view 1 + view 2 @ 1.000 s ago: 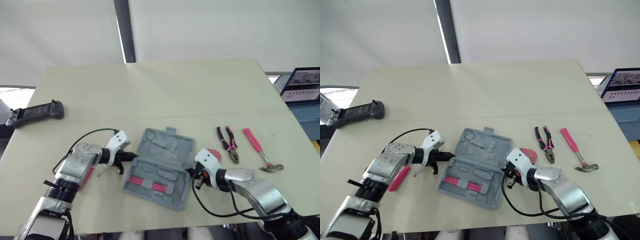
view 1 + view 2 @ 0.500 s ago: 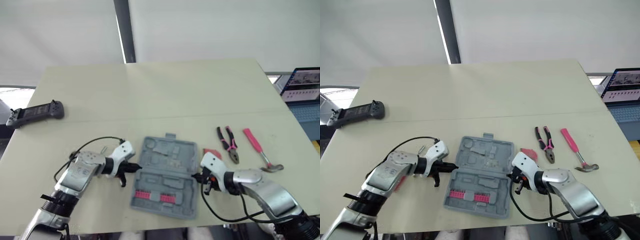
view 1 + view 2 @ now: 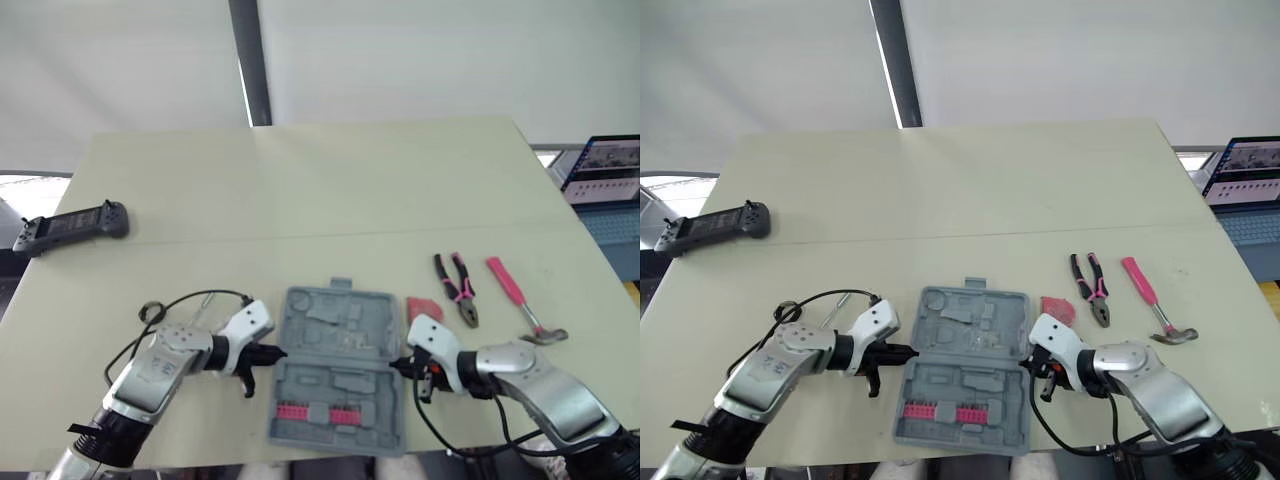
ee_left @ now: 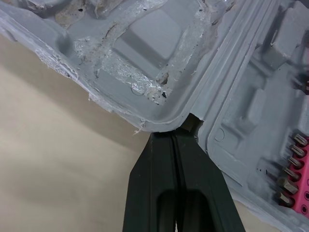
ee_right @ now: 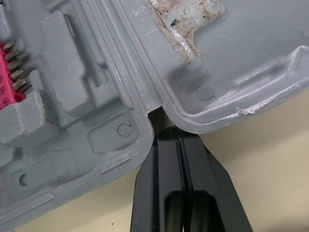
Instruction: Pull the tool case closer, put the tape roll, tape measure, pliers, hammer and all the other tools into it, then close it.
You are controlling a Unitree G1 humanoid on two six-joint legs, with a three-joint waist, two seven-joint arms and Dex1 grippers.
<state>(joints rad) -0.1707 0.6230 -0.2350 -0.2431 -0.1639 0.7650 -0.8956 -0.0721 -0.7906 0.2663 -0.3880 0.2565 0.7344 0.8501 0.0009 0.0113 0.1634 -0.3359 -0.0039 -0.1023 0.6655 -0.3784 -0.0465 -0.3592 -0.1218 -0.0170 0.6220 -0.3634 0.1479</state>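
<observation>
Down near the table's front edge the case (image 3: 338,365) lies open and flat. It is two halves of grey moulded plastic with rounded corners and tool-shaped recesses, and the inner skin is scuffed with torn whitish patches. A pink holder (image 3: 305,412) in the near half carries a row of steel bits.

The left gripper (image 3: 268,353) has its smooth black fingers pressed together with no gap. It holds nothing, and its tips are set into the hinge notch on the case's left side. The right gripper (image 3: 400,364) is likewise closed and empty, tips in the notch on the right side.

A small pink-red block (image 3: 417,306) lies just beside the case's right edge. Further right are pliers (image 3: 456,288) with pink-and-black grips and a hammer (image 3: 522,300) with a pink handle and steel claw head, the two apart from each other.

The table (image 3: 350,190) is matte and pale cream. A dark controller (image 3: 70,225) sits near its left edge. Behind is a pale wall split by a dark post (image 3: 248,60), and a laptop (image 3: 1245,170) shows at the right.
</observation>
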